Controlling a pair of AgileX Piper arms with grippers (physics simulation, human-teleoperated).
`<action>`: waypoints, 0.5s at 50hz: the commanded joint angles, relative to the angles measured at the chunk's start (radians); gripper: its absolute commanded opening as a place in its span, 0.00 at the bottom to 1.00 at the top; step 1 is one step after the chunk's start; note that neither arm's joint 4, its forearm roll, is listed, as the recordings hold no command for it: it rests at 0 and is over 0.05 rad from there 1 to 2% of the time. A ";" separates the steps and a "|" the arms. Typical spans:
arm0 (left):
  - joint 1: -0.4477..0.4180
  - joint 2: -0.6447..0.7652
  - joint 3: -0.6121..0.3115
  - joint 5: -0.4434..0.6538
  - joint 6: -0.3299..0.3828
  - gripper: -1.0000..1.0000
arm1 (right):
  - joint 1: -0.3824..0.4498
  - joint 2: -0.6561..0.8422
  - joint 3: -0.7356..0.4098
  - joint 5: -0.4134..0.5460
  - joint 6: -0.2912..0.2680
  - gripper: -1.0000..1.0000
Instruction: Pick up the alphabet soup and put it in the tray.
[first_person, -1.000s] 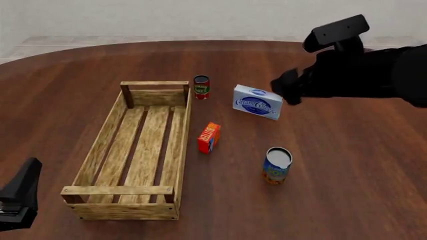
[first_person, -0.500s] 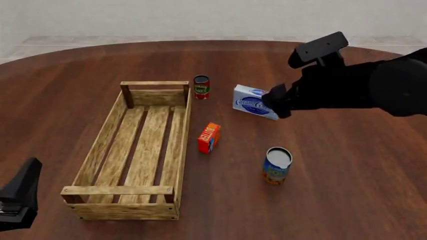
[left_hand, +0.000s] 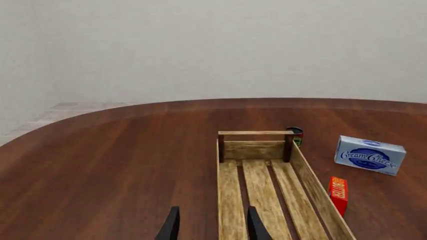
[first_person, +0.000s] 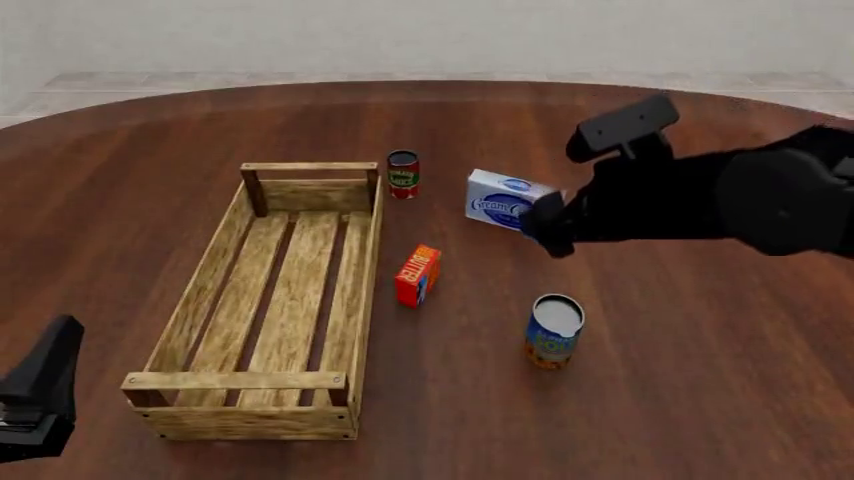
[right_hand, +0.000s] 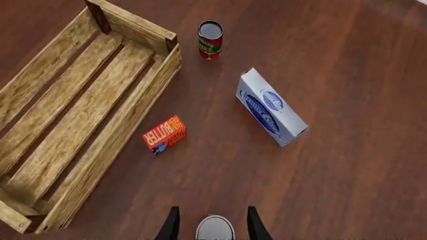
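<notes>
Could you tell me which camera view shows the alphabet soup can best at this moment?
The front view: the alphabet soup stands fully visible, label included. The right wrist view catches only its silvery top at the frame edge; the left wrist view misses it.

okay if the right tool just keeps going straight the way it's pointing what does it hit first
Most likely the alphabet soup: in the right wrist view its silvery top sits between the open fingers of the right tool. Depth is unclear, but nothing else shows in that line.
</notes>
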 joint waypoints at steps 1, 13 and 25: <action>0.000 0.000 0.000 0.000 0.000 1.00 | -0.001 0.009 0.024 -0.017 0.005 1.00; 0.000 0.000 0.000 0.000 0.000 1.00 | -0.008 0.021 0.052 -0.037 0.011 1.00; 0.000 0.000 0.000 0.000 0.000 1.00 | -0.010 0.025 0.065 -0.046 0.012 1.00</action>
